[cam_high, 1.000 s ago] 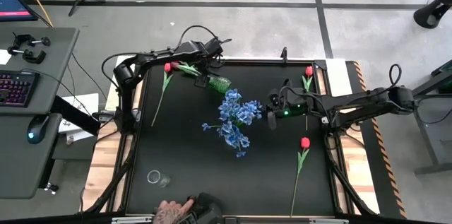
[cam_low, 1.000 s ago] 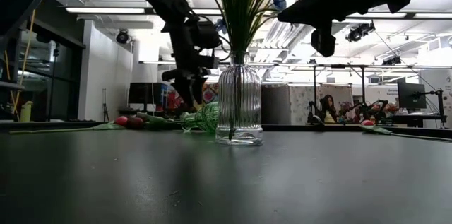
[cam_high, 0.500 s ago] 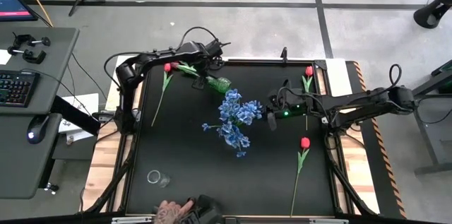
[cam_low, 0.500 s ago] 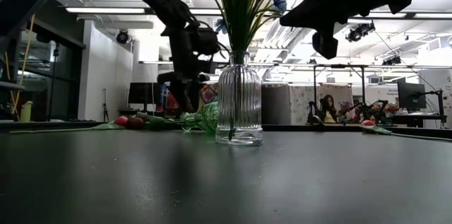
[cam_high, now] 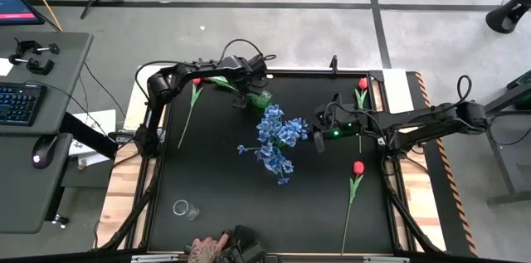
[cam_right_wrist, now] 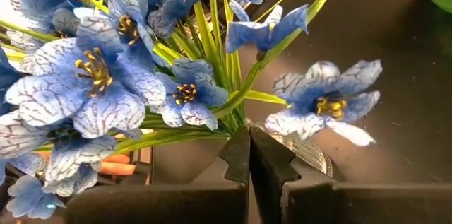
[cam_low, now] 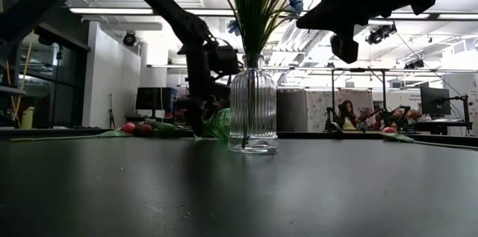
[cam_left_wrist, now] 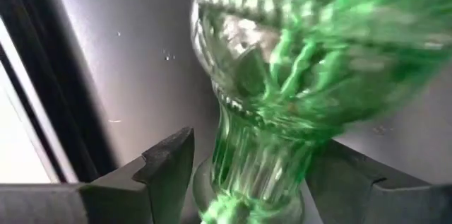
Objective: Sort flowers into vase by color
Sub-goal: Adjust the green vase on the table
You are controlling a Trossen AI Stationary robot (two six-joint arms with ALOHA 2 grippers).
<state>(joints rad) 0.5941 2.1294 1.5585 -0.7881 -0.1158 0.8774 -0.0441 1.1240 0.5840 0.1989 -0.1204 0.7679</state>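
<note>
The left claw [cam_left_wrist: 247, 181] is spread around the neck of a green vase [cam_high: 260, 98] lying on the desk [cam_high: 216, 180] – ribbed glass may slip or roll if pinched off-centre. The right claw [cam_right_wrist: 248, 155], pressed together, hovers beside the blue flowers [cam_high: 274, 140] in the clear vase [cam_low: 252, 110]; red tulips [cam_high: 358, 168] lie apart. No writing is readable.
</note>
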